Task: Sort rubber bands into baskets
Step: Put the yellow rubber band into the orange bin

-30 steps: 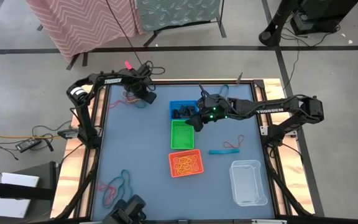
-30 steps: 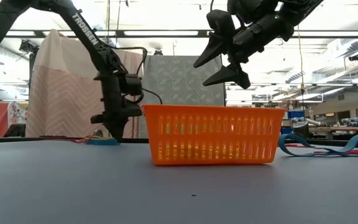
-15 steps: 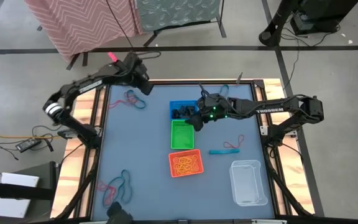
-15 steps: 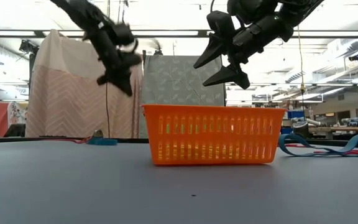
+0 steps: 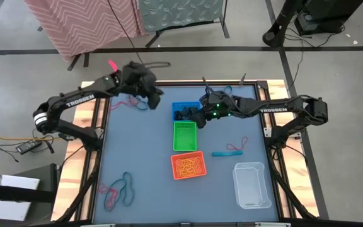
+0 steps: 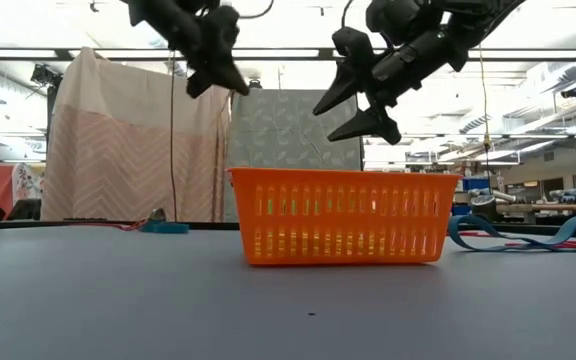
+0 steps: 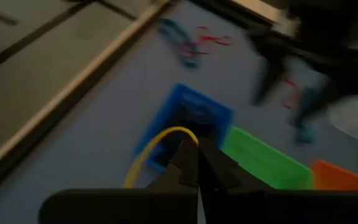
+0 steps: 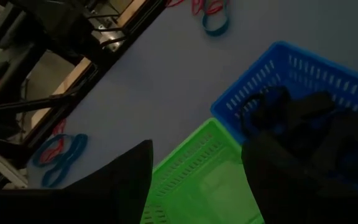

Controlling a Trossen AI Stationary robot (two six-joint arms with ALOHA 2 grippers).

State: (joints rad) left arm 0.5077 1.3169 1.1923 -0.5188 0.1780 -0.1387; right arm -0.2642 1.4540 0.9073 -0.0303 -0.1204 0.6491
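Note:
My left gripper (image 5: 155, 94) is high above the table's far left part, shut on a yellow rubber band (image 7: 160, 135); the low view also shows the gripper (image 6: 230, 80). The blue basket (image 5: 184, 111) holds black bands, with the green basket (image 5: 184, 135) and the orange basket (image 5: 188, 165) in a row toward the near edge. My right gripper (image 5: 193, 121) is open and empty above where the blue and green baskets meet, and shows in its wrist view (image 8: 197, 149). The clear tub (image 5: 252, 184) stands at the near right. My left gripper pinches the yellow band between its two shut fingertips at one spot on the loop (image 7: 191, 135). The rest of the loop arcs out to one side of the fingers, lifted clear of the table.
Loose red and teal bands lie at the far left (image 5: 134, 101), the near left (image 5: 118, 189) and right of the baskets (image 5: 232, 150). The orange basket holds yellow-orange bands. Black cables lie by the table's far right corner.
My left gripper has risen from the table at the far-left band pile, swung up and then gone toward the table's right, nearer the blue basket, staying shut. My right gripper has stayed open above the baskets.

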